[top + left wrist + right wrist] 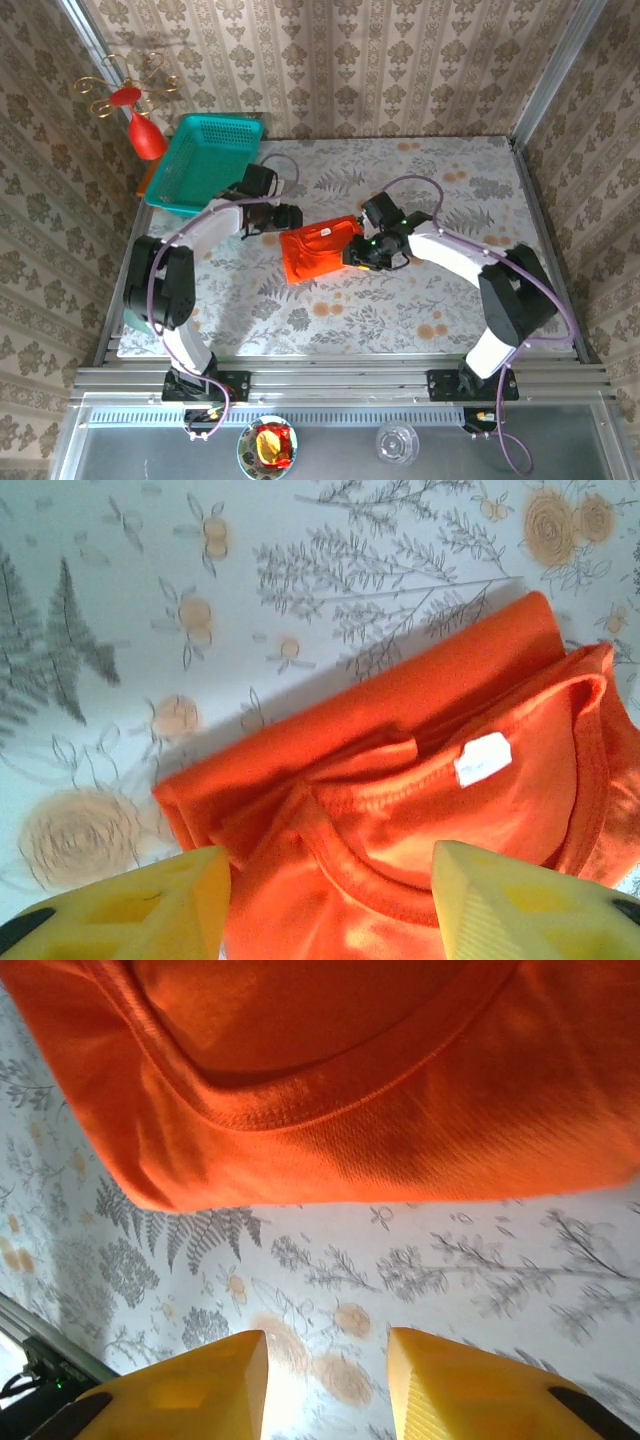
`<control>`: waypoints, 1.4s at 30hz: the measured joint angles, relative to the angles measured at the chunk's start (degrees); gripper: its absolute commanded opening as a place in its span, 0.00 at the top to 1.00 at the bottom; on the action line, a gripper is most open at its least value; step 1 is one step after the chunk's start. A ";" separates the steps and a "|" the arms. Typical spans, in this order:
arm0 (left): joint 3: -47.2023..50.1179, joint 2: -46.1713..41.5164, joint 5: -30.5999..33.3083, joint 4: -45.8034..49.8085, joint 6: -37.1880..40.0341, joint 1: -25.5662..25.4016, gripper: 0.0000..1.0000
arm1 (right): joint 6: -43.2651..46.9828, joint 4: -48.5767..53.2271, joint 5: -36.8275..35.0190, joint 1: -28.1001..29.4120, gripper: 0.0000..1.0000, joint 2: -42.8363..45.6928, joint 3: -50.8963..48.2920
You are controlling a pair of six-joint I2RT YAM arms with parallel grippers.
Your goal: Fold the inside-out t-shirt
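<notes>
Nearest, below the arm bases, a small dish (267,447) with something red and yellow in it sits beside a clear glass (397,443). Past them lies the flower-patterned table (450,300). At its middle the orange-red t-shirt (315,250) lies in a compact folded bundle between the two arms.

The right gripper (355,252) is at the shirt's right edge. In its wrist view the yellow fingers (200,1380) stand apart over bare tablecloth with nothing between them, and the t-shirt (350,1080) lies just beyond the right gripper (325,1345).

The left gripper (290,218) is at the shirt's far left corner, part open. In its wrist view the left gripper (330,855) hangs over the t-shirt (400,810), whose neckline and white label (483,758) face up — whether the tips touch the cloth I cannot tell.

Farther back on the left stands a teal basket (205,163), and beyond it is a red ornament (140,115) with gold curls.
</notes>
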State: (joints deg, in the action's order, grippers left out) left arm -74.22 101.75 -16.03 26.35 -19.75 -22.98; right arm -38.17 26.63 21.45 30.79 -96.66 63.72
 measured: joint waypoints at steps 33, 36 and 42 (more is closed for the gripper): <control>29.66 -4.07 -17.49 -32.61 -17.27 -15.06 0.49 | 5.44 11.10 -5.16 -13.20 0.67 2.23 5.57; 32.83 -4.37 -18.34 -37.57 -21.70 -18.43 0.49 | 5.46 13.33 -6.05 -11.26 0.67 2.56 6.03; 34.80 -10.40 -14.43 -35.01 -23.52 -15.69 0.62 | 5.46 17.75 -8.37 -5.42 0.67 -0.20 11.65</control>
State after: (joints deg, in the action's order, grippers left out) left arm -39.42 91.35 -30.46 -8.67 -43.27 -38.68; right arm -32.71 44.38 13.08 25.36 -96.86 75.37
